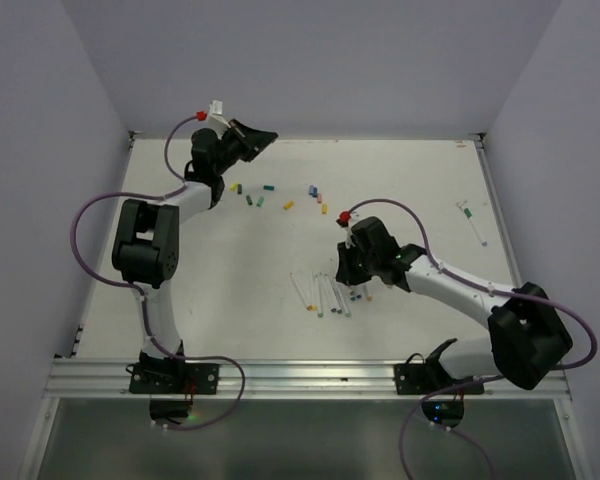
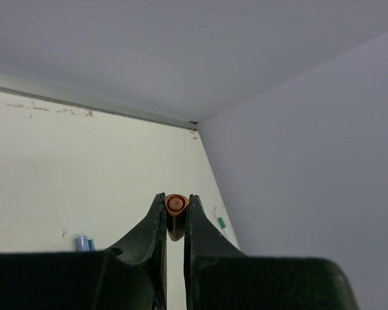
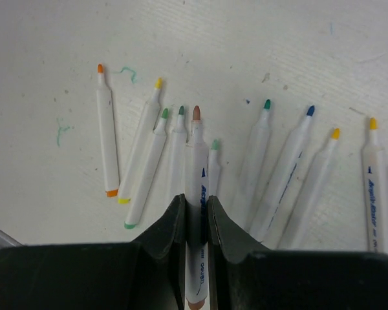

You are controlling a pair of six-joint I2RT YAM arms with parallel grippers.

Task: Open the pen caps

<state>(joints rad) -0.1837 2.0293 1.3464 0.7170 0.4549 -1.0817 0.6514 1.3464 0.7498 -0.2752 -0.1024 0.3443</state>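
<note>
Left gripper [image 1: 263, 137] stretched toward the far edge, pinching orange cap [image 2: 176, 204]; right gripper [image 3: 196, 203] low over loose pens [image 3: 266, 152], clamped on uncapped pen [image 3: 196, 158].

The white surface [image 1: 220, 290] is scuffed and carries faint green scribbles [image 3: 130, 73]. Toward its far side, pen caps [image 1: 270, 187] in yellow, green, blue and orange lie scattered in a loose line, well apart from any pen. Near the middle, uncapped pens [image 1: 325, 295] lie side by side in a rough fan, coloured tips bare. One more pen [image 1: 476, 228] lies alone at the far right.
</note>
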